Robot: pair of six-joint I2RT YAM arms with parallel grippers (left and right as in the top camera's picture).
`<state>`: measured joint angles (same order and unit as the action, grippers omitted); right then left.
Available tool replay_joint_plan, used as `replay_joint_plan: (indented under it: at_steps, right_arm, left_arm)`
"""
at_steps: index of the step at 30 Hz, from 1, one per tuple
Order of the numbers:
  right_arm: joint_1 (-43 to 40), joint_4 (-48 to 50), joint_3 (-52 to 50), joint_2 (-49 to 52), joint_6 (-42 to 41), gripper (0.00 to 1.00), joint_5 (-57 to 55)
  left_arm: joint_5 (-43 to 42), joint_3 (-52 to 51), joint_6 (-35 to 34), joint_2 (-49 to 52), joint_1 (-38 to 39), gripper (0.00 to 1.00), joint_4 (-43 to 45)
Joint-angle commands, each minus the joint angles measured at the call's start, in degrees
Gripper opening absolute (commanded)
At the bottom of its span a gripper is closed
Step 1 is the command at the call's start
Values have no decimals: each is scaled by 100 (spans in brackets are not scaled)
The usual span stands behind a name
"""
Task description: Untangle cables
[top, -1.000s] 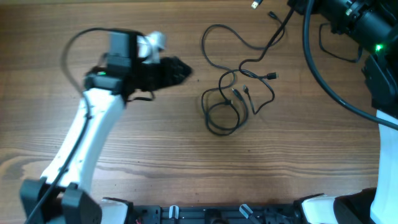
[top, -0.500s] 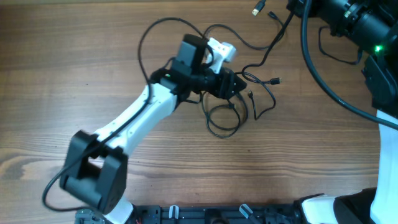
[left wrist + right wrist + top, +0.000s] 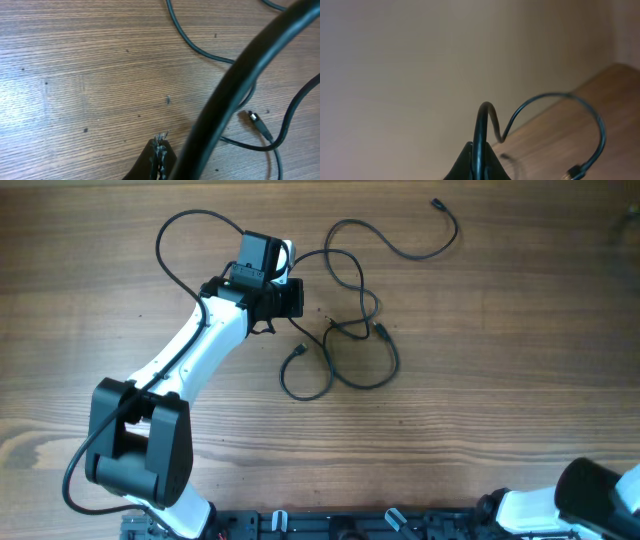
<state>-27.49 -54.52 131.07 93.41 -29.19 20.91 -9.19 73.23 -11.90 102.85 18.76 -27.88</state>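
The cables (image 3: 350, 330) lie as thin black loops in the middle of the wooden table, with one end (image 3: 437, 202) trailing up toward the top edge and a plug (image 3: 300, 351) near the left loop. My left gripper (image 3: 298, 300) is just left of the tangle. In the left wrist view its fingertips (image 3: 160, 147) are pressed shut with nothing visible between them, and a small plug (image 3: 255, 118) lies to their right. My right gripper (image 3: 479, 150) is outside the overhead view, raised and shut on a black cable (image 3: 485, 112) that arcs down to a gold plug (image 3: 570, 174).
The left arm's own thick wire (image 3: 175, 235) loops behind its wrist, and a cable lifted from the tangle crosses the left wrist view (image 3: 235, 85). Part of the right arm (image 3: 600, 495) shows at the bottom right corner. Bare wood (image 3: 500, 380) surrounds the tangle.
The left gripper reached into the tangle, closed, and pulled back left; the loops shifted left and spread. The right arm left the overhead view, and the gold-plug cable is gone from the top edge.
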Motion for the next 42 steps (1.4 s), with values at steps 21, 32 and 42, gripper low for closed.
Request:
replay_joint_plan:
  at_steps: [21,32,42]
  right_arm:
    - [-319,1305,50,4048,1351,100,-1663]
    - [125,-1447,50,2452,2291,100,1504]
    - [2656,-2302,13,2339,2448,99,1318]
  left_arm:
    - [74,24,-227,-170,623,4,-4]
    - [70,525,-667,-466,621,30,-2]
    - [942,603,-2859,-1115,149,92,-955]
